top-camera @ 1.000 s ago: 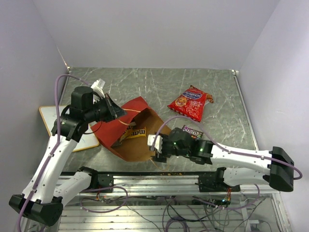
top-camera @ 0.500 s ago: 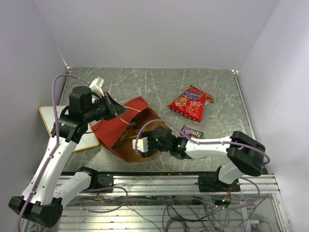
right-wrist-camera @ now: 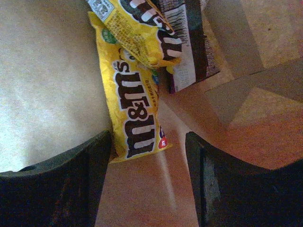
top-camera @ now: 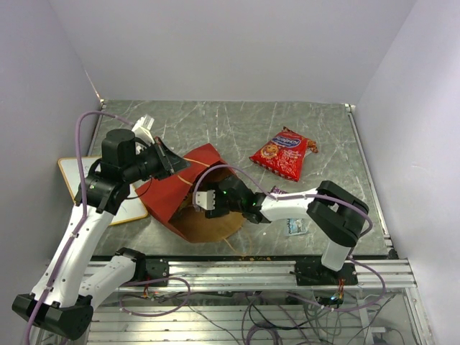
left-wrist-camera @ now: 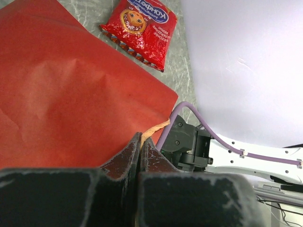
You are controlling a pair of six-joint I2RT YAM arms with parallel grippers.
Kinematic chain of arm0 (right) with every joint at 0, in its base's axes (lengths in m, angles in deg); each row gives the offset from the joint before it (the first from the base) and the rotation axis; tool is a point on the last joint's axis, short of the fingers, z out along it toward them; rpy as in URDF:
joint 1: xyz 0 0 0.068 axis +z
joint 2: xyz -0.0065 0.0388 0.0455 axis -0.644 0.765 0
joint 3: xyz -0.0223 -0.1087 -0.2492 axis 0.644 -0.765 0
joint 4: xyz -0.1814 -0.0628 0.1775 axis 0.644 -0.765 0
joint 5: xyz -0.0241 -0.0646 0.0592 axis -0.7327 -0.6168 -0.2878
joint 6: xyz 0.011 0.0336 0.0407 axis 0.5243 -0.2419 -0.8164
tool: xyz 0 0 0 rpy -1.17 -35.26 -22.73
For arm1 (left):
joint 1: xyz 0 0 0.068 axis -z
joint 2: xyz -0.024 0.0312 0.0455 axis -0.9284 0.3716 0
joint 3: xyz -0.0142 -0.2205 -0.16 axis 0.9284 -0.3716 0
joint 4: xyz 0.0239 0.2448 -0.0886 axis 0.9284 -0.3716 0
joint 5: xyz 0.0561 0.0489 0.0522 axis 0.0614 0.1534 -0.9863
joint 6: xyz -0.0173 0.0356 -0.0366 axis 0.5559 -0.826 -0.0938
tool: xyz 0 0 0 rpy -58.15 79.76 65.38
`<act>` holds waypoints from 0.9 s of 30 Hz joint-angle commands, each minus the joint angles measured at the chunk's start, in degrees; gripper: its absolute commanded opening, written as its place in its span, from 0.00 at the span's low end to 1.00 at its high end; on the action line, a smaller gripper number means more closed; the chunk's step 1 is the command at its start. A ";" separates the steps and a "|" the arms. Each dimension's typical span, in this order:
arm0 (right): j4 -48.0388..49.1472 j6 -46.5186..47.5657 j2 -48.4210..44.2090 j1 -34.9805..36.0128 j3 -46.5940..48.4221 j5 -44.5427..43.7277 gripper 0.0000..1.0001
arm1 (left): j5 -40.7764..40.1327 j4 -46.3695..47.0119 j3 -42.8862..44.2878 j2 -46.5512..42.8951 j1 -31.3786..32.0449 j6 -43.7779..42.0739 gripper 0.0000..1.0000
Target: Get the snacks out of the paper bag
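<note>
The paper bag (top-camera: 176,188) lies on its side, red panel up, brown mouth toward the right. My left gripper (top-camera: 174,166) is shut on its thin tan handle (left-wrist-camera: 157,126), holding the top panel (left-wrist-camera: 71,94) up. My right gripper (top-camera: 198,202) is inside the mouth, open, its fingers (right-wrist-camera: 61,179) on either side of the end of a yellow candy packet (right-wrist-camera: 135,109) without pinching it. A second yellow packet (right-wrist-camera: 142,28) and a brown one (right-wrist-camera: 187,47) lie deeper in. The red chip bag (top-camera: 282,153) and a pale blue packet (top-camera: 295,226) lie on the table.
A wood-framed whiteboard (top-camera: 72,176) lies at the left under the left arm. The right arm (top-camera: 316,205) stretches across the table's front right. Walls close in the table at the back and on both sides.
The right arm has swung left from the front of the table and pushed its gripper into the bag's mouth. The pale blue packet now shows where the arm was. The left gripper held still.
</note>
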 commanded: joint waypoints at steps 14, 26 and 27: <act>2.96 -1.19 8.22 -0.58 4.97 2.70 0.33 | 0.22 2.13 -0.29 -0.74 -0.09 1.55 0.07; -3.10 -1.51 -0.15 -0.47 2.03 2.46 0.03 | -0.88 1.07 -0.18 0.72 -0.09 0.81 0.07; -3.82 -2.19 -1.57 -0.38 1.64 2.29 0.02 | -0.99 0.93 0.00 1.00 -0.09 0.64 0.07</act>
